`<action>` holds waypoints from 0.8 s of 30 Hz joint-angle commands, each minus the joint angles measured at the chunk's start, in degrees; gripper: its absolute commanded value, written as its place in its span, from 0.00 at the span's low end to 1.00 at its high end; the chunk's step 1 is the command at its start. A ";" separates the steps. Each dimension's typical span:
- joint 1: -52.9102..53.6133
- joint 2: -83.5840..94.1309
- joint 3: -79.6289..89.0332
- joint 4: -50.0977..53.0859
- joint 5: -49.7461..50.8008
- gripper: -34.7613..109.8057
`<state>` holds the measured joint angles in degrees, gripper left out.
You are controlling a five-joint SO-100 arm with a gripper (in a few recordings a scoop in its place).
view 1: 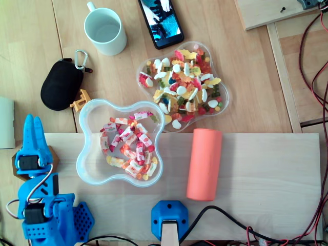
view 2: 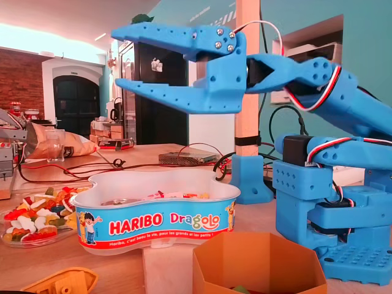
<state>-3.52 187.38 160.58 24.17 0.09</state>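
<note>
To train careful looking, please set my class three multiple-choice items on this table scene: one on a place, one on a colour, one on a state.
1. Where does the orange cylinder lie?
A. On the light board, right of the sweet tub
B. Inside the tub
C. On top of a black pouch

2. What colour is the mug?
A. Red
B. White
C. Black

3. How does the blue gripper stand?
A. Shut on a sweet
B. Shut on the cylinder
C. Open, holding nothing

Answers:
1 A: the overhead view shows it lying flat on the board beside the tub.
2 B: its wall and inside are white.
3 C: the fixed view shows a gap between the fingers with nothing in it.
</note>
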 commanded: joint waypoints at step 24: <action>12.48 -51.42 -65.92 47.90 21.71 0.37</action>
<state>6.86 136.05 103.71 63.81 21.53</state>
